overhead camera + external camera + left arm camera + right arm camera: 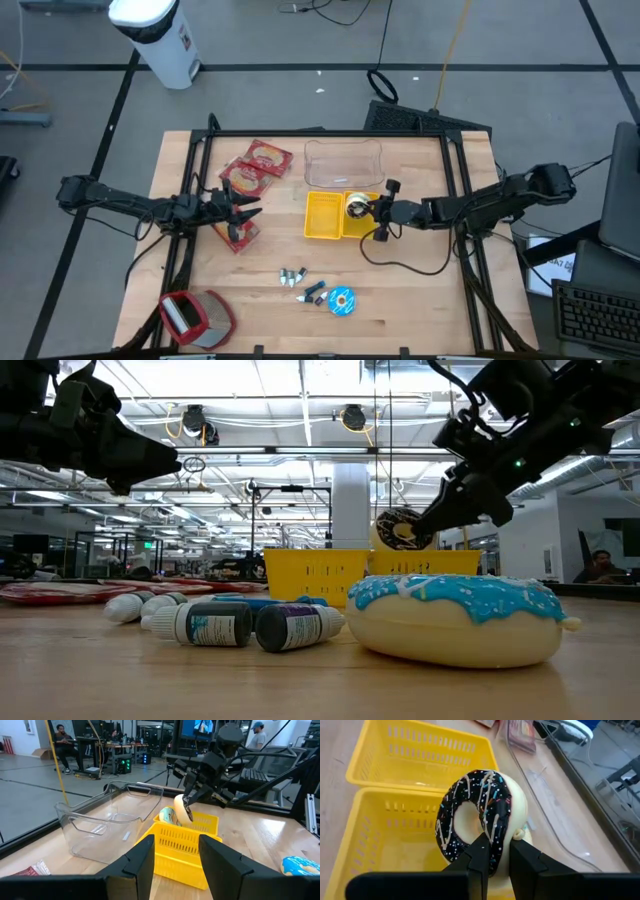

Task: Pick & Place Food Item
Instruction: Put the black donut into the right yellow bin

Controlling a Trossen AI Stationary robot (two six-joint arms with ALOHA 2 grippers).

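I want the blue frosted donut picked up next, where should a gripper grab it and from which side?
The blue frosted donut lies flat on the table, icing up. Come straight down from above, one finger in the hole, one outside, pinching the ring on the side away from the small bottles.

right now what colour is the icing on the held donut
Dark chocolate icing with white drizzle and coloured sprinkles; clearest in the right wrist view.

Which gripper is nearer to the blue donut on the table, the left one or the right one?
Right. The right gripper, shut on the chocolate donut, is over the yellow baskets, just beyond the blue donut. The left gripper is farther, across the table by the red packets.
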